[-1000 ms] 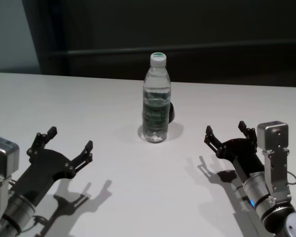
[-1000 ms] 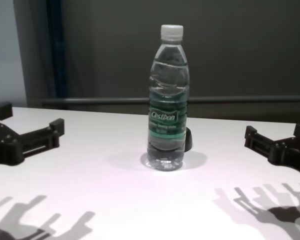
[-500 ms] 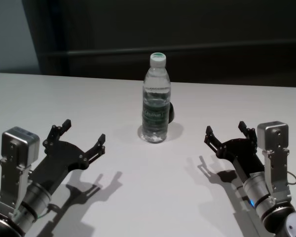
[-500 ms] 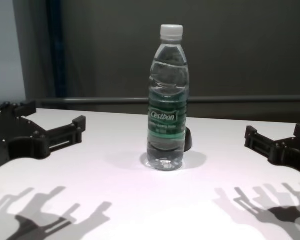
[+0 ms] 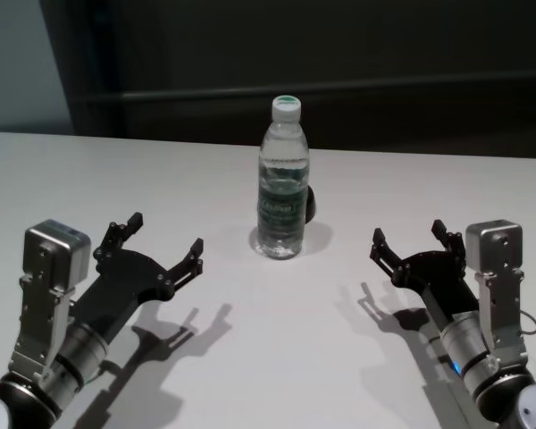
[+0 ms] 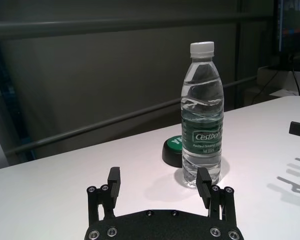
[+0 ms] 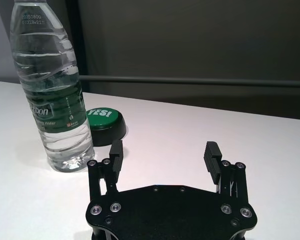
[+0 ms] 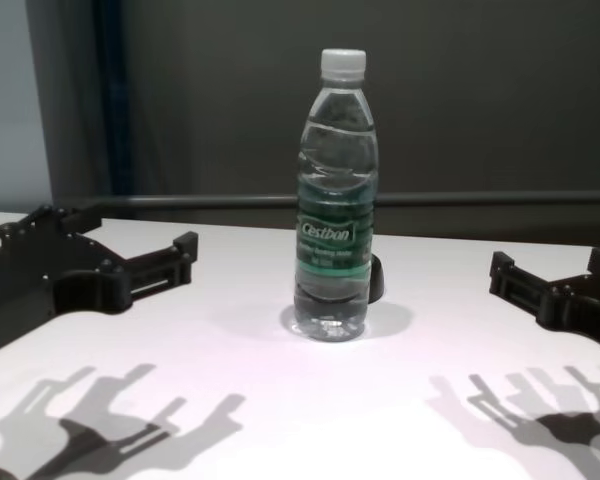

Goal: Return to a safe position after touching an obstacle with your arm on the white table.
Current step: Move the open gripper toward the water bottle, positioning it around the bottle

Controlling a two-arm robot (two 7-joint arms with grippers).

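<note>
Standing upright, capped water-filled bottle [image 5: 282, 179] sits between 2 open, empty end effectors.

From the head view I only get a sliver of the black dome [image 5: 310, 203] behind the bottle [image 5: 282, 179]. In my right wrist view the bottle's cap is cut off and its label reads just "tbon". To the right of the bottle, the chest view clips my right gripper [image 8: 552, 285] at the frame edge.

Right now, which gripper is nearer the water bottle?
Left. The left gripper hangs open over the white table, off the water bottle's left side and not touching it. The right gripper, also open, sits farther off to its right.
</note>
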